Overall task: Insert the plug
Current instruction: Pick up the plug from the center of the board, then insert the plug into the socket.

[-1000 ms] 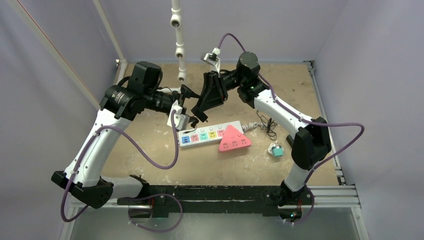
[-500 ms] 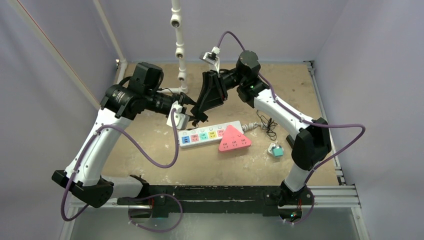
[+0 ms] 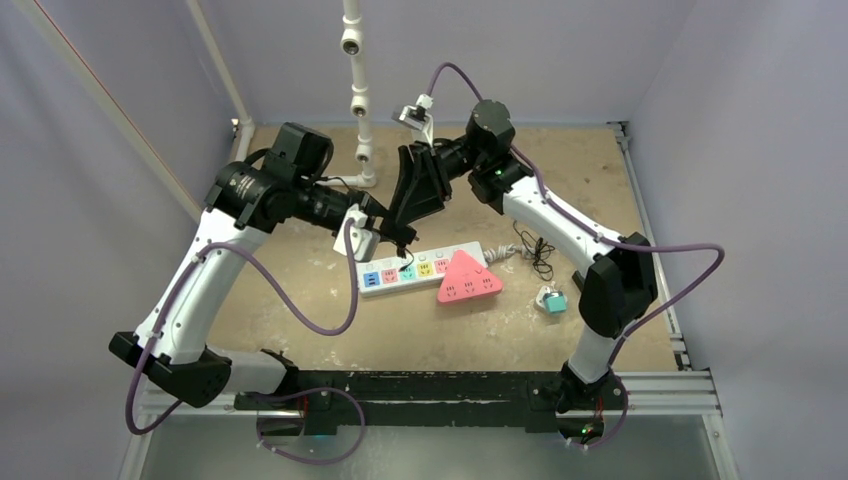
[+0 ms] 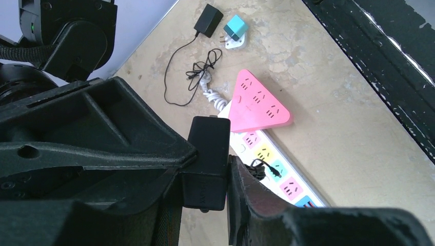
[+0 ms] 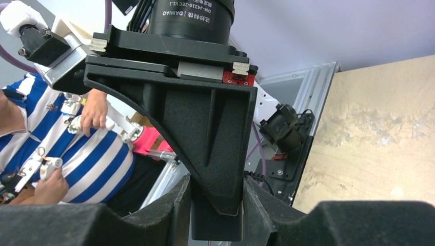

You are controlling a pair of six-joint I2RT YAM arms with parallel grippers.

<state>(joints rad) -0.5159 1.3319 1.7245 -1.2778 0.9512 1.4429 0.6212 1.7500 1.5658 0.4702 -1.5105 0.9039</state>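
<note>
Handing the plug [image 4: 206,161] over mid-air is my guess at the step. It's the black block hanging above the power strip [image 4: 277,166], not in any socket yet. My right gripper [image 5: 215,218] is opening to let go of it. My left gripper [image 4: 205,207] has closed on it. Next I'd line it up over a free socket and push straight down. The only writing I can read is "DAMIAO" on the motor [image 5: 190,15] at my left wrist.
</note>
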